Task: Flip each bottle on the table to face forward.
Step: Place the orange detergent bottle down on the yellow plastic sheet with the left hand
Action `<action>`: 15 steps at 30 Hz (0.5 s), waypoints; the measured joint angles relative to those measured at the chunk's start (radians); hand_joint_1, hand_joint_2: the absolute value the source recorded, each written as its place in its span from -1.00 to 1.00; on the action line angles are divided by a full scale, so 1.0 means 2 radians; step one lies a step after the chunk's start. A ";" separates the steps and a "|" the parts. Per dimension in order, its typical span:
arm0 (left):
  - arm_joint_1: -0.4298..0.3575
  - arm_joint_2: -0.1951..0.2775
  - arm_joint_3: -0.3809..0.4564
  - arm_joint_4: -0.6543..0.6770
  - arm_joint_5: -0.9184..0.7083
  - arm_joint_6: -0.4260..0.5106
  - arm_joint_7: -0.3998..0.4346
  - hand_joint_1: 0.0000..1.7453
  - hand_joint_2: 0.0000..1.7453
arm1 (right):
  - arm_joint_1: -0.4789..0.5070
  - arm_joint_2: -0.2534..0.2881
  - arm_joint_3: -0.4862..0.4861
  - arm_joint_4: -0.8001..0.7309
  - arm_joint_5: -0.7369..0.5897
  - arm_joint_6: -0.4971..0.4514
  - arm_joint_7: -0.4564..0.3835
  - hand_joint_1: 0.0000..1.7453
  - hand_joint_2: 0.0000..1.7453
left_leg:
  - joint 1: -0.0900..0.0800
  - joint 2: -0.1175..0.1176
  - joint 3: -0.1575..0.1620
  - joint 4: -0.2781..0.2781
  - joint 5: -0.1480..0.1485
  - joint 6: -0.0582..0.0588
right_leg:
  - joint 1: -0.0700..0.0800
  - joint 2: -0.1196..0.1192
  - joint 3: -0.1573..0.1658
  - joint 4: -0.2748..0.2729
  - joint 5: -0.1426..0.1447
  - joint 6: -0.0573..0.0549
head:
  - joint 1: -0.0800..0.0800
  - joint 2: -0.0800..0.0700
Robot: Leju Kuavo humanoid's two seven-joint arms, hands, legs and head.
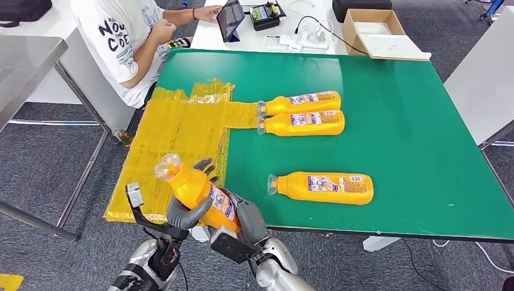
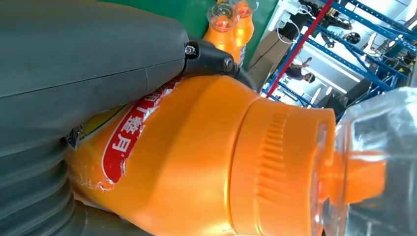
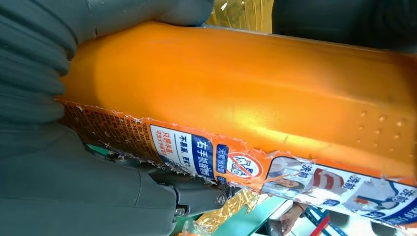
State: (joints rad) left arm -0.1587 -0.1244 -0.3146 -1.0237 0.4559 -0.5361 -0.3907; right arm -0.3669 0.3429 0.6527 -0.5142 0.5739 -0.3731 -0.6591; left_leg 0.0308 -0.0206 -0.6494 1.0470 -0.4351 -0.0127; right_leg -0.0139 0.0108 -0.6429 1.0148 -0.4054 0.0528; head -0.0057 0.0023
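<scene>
Off the table's front left corner, both hands hold one orange bottle (image 1: pixel 197 193) in the air, tilted, with its clear cap (image 1: pixel 166 165) up and to the left. My left hand (image 1: pixel 182 211) grips its middle and my right hand (image 1: pixel 245 218) grips its base. Close up, the bottle (image 2: pixel 196 167) fills the space under my left hand (image 2: pixel 74 64), and its torn label side (image 3: pixel 236 164) lies against my right hand (image 3: pixel 64 191). Three more orange bottles lie flat on the green table (image 1: pixel 412 121): two side by side (image 1: pixel 303 102) (image 1: pixel 303 123) and one nearer (image 1: pixel 324 188), all with caps pointing left.
A crinkled yellow sheet (image 1: pixel 176 139) covers the table's left edge and hangs over it. A person in a white shirt (image 1: pixel 124 36) sits at the far left corner. A tablet (image 1: pixel 230 18), cables and a cardboard box (image 1: pixel 376 30) stand on the white table behind.
</scene>
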 joint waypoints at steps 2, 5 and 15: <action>0.001 0.000 0.001 0.000 0.010 -0.008 0.001 1.00 1.00 | -0.001 0.000 0.000 0.001 0.000 0.000 0.002 1.00 1.00 | 0.000 0.000 0.000 0.000 0.000 0.000 | 0.000 0.000 0.000 0.000 0.000 0.000 | 0.000 0.000; 0.001 0.000 0.003 0.000 0.017 -0.015 0.002 1.00 1.00 | -0.003 0.001 0.002 0.003 0.001 0.000 0.007 1.00 1.00 | 0.000 0.000 0.000 0.000 0.000 0.000 | 0.000 0.000 0.000 0.000 0.000 0.000 | 0.000 0.000; -0.001 0.004 0.004 0.000 0.009 -0.012 0.002 1.00 1.00 | -0.010 0.003 0.007 0.011 0.005 -0.010 0.023 -0.74 1.00 | 0.000 0.000 0.000 0.000 0.000 0.000 | 0.000 0.000 0.000 0.000 0.000 0.000 | 0.000 0.000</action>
State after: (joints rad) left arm -0.1604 -0.1168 -0.3071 -1.0237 0.4733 -0.5601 -0.3875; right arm -0.3872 0.3492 0.6670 -0.4929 0.5834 -0.3928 -0.6134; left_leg 0.0308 -0.0203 -0.6495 1.0470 -0.4351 -0.0127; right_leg -0.0138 0.0110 -0.6431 1.0148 -0.4054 0.0528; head -0.0055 0.0023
